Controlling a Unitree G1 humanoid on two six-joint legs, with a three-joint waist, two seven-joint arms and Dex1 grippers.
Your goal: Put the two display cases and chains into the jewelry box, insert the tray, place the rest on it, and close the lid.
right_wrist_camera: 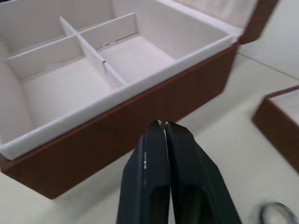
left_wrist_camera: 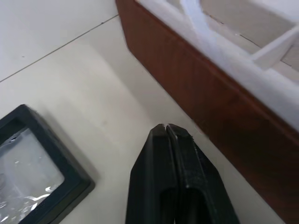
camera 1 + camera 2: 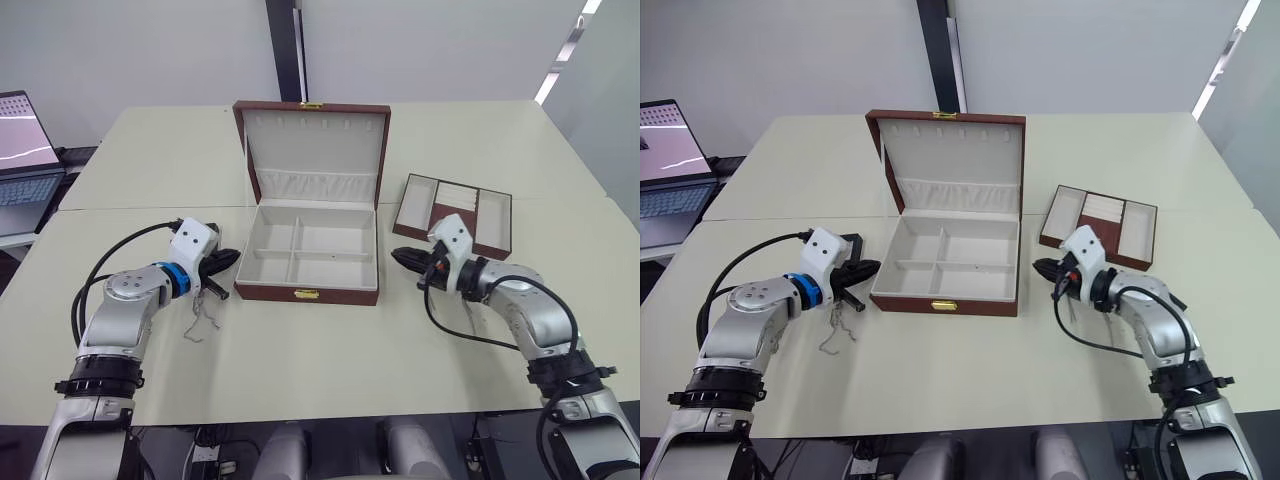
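While the jewelry box (image 3: 308,255) stands open mid-table with its lid (image 3: 313,150) upright and all four cream compartments bare, the left gripper (image 3: 226,259) sits just off its left wall with fingers pressed together on nothing, a display case (image 2: 32,179) beside it and a chain (image 3: 200,322) lying on the table near that arm. The right gripper (image 3: 403,257) points at the box's right wall, fingers likewise closed and empty, with the tray (image 3: 455,213) just behind it on the table.
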